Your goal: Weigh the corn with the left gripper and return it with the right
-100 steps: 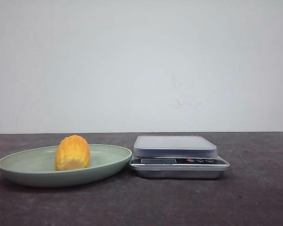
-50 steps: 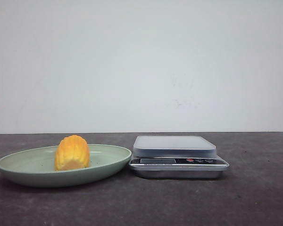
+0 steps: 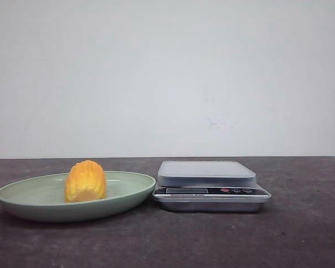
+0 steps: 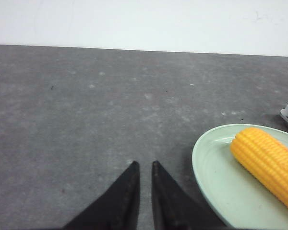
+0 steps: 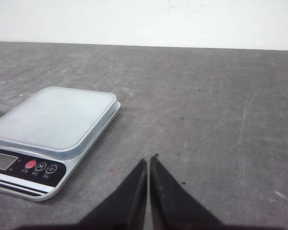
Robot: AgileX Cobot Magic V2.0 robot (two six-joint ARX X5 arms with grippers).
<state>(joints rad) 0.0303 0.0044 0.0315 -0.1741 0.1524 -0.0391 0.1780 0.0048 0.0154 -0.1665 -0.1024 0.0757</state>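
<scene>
The corn (image 3: 86, 181) is a stubby yellow-orange cob lying on a pale green plate (image 3: 22, 196) at the left of the front view. In the left wrist view the corn (image 4: 268, 162) and the plate (image 4: 206, 165) lie off to one side of my left gripper (image 4: 145, 164). That gripper hangs over bare table, open by a narrow gap, with nothing between its fingers. The scale (image 3: 210, 185) stands just right of the plate with its platform bare. My right gripper (image 5: 149, 160) is shut and empty over the table beside the scale (image 5: 53, 120). Neither gripper shows in the front view.
Plate and scale stand side by side, almost touching, on a dark grey tabletop (image 3: 173, 245). A white wall (image 3: 167, 78) rises behind the table's far edge.
</scene>
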